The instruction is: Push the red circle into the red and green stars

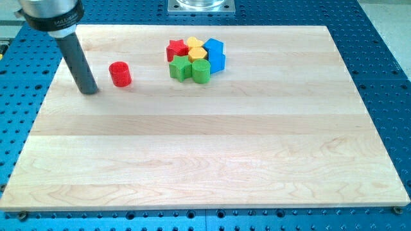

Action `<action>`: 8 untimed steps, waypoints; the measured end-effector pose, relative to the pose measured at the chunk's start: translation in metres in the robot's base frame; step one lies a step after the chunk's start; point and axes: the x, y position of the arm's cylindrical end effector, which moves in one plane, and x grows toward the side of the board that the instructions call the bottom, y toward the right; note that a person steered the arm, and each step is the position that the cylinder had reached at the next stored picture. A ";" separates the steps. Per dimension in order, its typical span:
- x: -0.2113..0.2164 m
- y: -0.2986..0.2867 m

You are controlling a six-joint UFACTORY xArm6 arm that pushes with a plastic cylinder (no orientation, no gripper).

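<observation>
item one, our tool: a straight dark rod (78,61) hanging from a grey mount at the view's top left. it has no jaws, so nothing on it opens or closes, and it has hold of nothing. our tip (90,90) rests on the wooden board (205,160) near the view's left edge, just to the left of the red circle (120,74), with a narrow strip of bare wood between them; it touches no block.

item two, the red circle: a short red cylinder standing upright on the board, alone, apart from the other blocks, which lie to its right.

item three, the cluster, toward the view's top centre, packed so that neighbours touch:
- red star (176,50), at the cluster's upper left.
- green star (181,67), directly below the red star, at the lower left.
- green block (201,70), rounded or many-sided, just right of the green star.
- two yellow blocks (195,49), in the middle and upper part; we cannot tell their shapes.
- two blue blocks (215,54), on the right side, angular.

item four, containers: the board carries all the blocks loose.

item five, surroundings: a blue perforated table (379,58) frames the board on every side. between the red circle and the two stars we see only bare wood.
</observation>
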 end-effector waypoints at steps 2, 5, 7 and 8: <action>-0.004 0.095; -0.039 0.092; -0.042 0.082; -0.044 0.091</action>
